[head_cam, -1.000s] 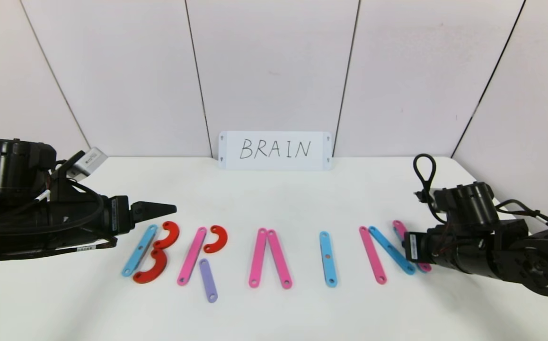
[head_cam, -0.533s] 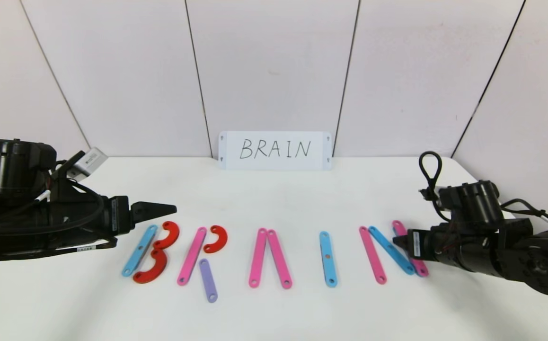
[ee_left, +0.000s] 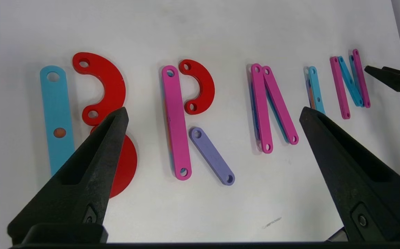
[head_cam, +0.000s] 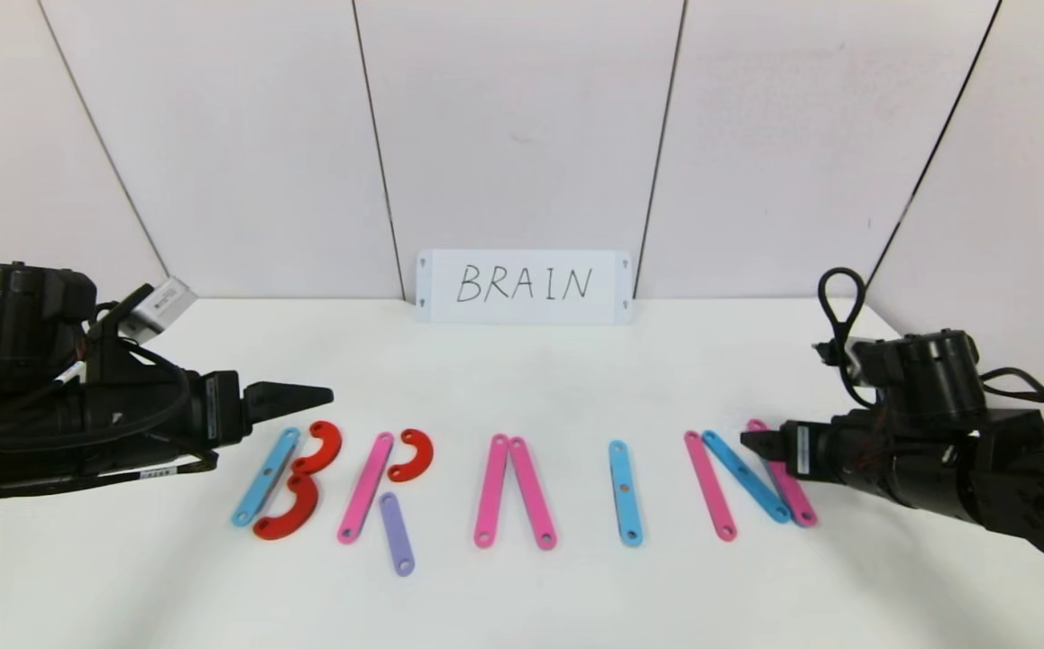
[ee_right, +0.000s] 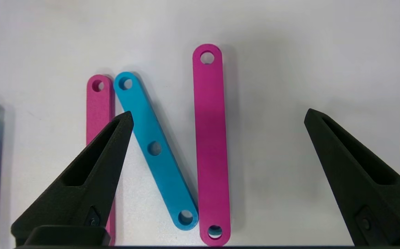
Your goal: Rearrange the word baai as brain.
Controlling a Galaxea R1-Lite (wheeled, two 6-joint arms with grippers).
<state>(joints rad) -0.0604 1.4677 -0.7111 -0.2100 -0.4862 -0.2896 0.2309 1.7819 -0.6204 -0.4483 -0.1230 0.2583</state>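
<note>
The flat-piece letters read B R A I N across the table. B is a blue bar (head_cam: 265, 478) with two red curves (head_cam: 319, 448). R is a pink bar (head_cam: 366, 487), a red curve (head_cam: 414, 453) and the short purple bar (head_cam: 396, 534). A is two pink bars (head_cam: 511, 491), and I is a blue bar (head_cam: 626, 492). N is pink (head_cam: 709, 484), blue (head_cam: 746, 475) and pink (head_cam: 792, 494) bars. My left gripper (head_cam: 328, 394) hovers open and empty beside the B. My right gripper (head_cam: 746, 442) is open and empty just above the N, over its outer pink bar (ee_right: 210, 138).
The white card (head_cam: 524, 286) with handwritten BRAIN stands at the back against the wall. The table's right edge runs behind my right arm. In the left wrist view the purple bar (ee_left: 212, 155) lies between the open fingers, with the right gripper far off.
My right gripper has opened wide over the N's outer pink bar. My left arm has shifted slightly left. The letters have not moved.
</note>
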